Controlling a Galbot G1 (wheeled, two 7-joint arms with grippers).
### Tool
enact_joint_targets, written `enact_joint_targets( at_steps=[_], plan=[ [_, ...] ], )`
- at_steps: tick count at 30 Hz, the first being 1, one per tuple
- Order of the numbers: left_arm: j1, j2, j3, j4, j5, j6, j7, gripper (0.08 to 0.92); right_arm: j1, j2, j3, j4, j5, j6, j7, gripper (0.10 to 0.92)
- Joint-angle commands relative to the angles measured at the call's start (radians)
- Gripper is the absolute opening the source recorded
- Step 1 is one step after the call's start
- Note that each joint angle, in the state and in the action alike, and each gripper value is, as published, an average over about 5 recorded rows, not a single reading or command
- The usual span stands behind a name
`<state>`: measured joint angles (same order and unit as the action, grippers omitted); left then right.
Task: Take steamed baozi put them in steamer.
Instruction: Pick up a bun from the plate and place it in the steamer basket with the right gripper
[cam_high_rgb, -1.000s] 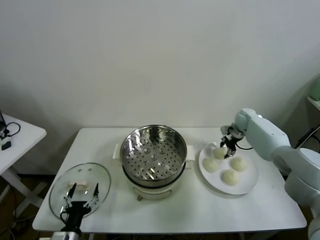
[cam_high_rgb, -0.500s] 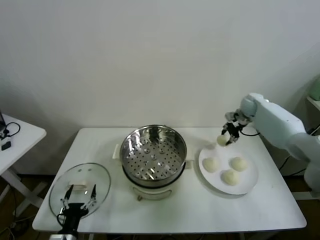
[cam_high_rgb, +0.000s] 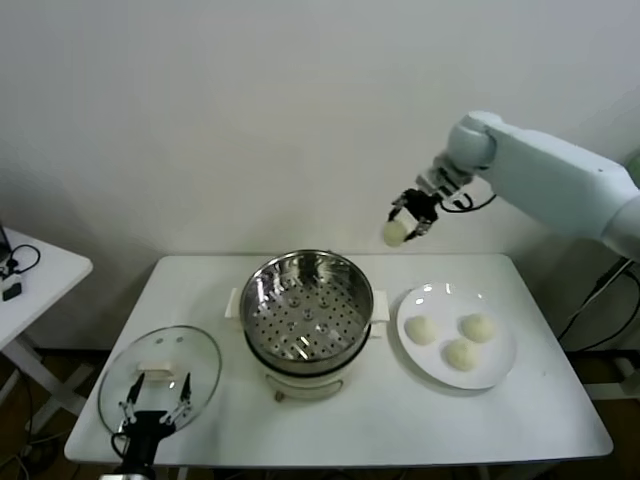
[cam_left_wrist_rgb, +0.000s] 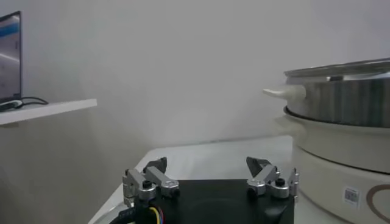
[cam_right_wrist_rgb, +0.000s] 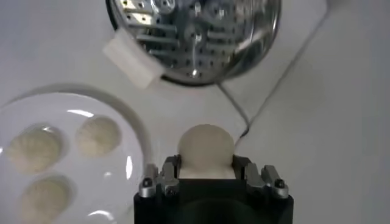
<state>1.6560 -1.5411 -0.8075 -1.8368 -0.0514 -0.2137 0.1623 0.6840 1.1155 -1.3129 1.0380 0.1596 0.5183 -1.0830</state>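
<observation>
Gripping one smooth, round, creamy baozi (cam_high_rgb: 395, 232): right end effector (cam_high_rgb: 411, 217).

Head view overhead; wrist views close, both sharing the steamer (cam_high_rgb: 307, 310).

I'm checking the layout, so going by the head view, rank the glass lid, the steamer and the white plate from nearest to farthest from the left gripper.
From the left gripper, low at the table's left front edge:
1. Glass lid, directly beneath it.
2. Steamer, mid-table, to its right.
3. White plate, far right, holding three baozi.
</observation>
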Motion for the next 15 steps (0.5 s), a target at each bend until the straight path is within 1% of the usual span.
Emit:
enact_joint_targets(
  at_steps=[1, 5, 9, 15],
  plan=[
    [0.000, -0.002, -0.001, -0.003, 0.003, 0.002, 0.000, 0.823, 0.036, 0.143, -0.074, 0.027, -0.054, 0.255, 0.061, 0.580],
    [-0.002, -0.004, -0.001, -0.007, 0.008, 0.003, 0.000, 0.823, -0.065, 0.208, -0.066, -0.092, -0.124, 0.329, 0.074, 0.579],
    [-0.004, -0.006, -0.003, -0.007, 0.010, 0.004, 0.000, 0.823, -0.148, 0.240, -0.055, -0.145, -0.156, 0.343, 0.079, 0.578],
    [-0.006, -0.007, -0.007, -0.002, 0.010, 0.004, 0.000, 0.823, -0.243, 0.295, 0.040, -0.264, -0.297, 0.354, 0.109, 0.579]
  ],
)
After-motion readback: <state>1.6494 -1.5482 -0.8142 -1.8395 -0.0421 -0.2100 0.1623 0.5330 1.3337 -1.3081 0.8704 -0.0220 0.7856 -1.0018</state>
